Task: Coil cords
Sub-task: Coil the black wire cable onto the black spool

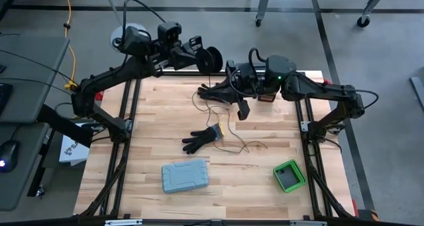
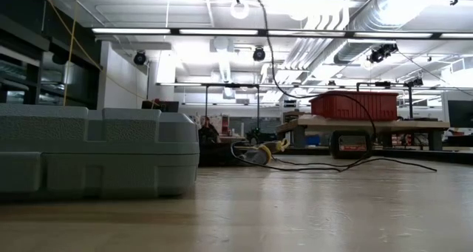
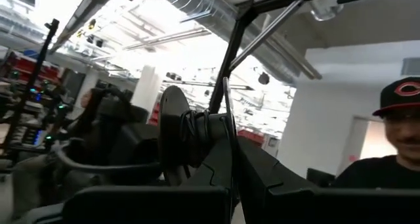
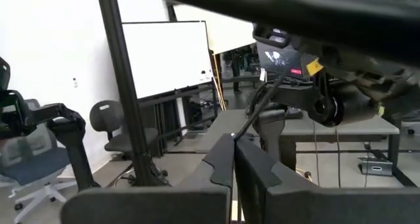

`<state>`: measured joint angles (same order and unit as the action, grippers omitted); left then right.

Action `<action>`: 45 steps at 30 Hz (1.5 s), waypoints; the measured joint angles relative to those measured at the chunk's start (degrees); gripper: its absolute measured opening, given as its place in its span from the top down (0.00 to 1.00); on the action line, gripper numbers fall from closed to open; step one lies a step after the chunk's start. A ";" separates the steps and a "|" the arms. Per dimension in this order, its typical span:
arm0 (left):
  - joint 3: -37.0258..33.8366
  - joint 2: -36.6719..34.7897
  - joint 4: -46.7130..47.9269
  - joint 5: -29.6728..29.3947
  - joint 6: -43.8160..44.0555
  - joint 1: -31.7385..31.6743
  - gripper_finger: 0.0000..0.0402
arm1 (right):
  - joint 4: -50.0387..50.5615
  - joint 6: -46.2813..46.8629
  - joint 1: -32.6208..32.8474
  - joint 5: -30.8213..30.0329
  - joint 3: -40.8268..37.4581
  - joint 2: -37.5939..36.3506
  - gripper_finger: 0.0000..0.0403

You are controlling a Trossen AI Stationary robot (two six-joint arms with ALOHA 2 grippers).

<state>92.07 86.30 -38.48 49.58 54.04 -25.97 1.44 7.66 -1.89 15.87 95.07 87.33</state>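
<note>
Cord: thin dark wire (image 1: 222, 130) lay as a loose squiggle mid-counter, beside a black glove (image 1: 201, 139).
Claws: left claw (image 1: 213, 57) and right claw (image 1: 242, 111) both pressed together, empty.
Progress: coiling looked unstarted.

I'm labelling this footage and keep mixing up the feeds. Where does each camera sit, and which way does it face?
High view: overhead, straight down on the table; shows both arms, the left gripper and the right gripper.
Low view: at tabletop height, level across the table toward the room; no arm shows.
Left wrist view: on the left arm, facing the room past shut fingers.
Right wrist view: likewise, on the right arm.
Shared: high and low views both show the grey case, the glove and the thin cord.
</note>
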 joint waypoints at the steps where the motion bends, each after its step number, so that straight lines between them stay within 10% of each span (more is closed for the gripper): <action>1: 0.00 0.00 0.00 0.58 -0.04 -0.63 1.00 | 0.06 0.03 -0.05 -0.03 0.00 0.00 1.00; 10: 0.00 -0.07 1.58 2.57 -1.75 -4.64 1.00 | 1.19 1.15 -0.04 -9.57 -0.11 0.08 0.98; 21: 0.13 -0.80 0.96 1.80 -4.60 -8.36 1.00 | 4.74 -0.93 -1.17 -23.61 -0.31 0.50 0.61; 28: 0.11 -1.93 1.08 1.88 -5.12 -9.60 1.00 | 4.99 -3.65 -2.62 -32.52 -0.26 3.02 0.56; 45: 0.08 -3.93 1.20 1.21 -6.31 -9.56 1.00 | 0.49 -0.15 -3.79 -28.95 -0.25 8.15 0.56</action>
<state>92.15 82.37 -37.28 50.78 47.74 -35.53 1.93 7.51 -5.69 -13.08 94.82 95.48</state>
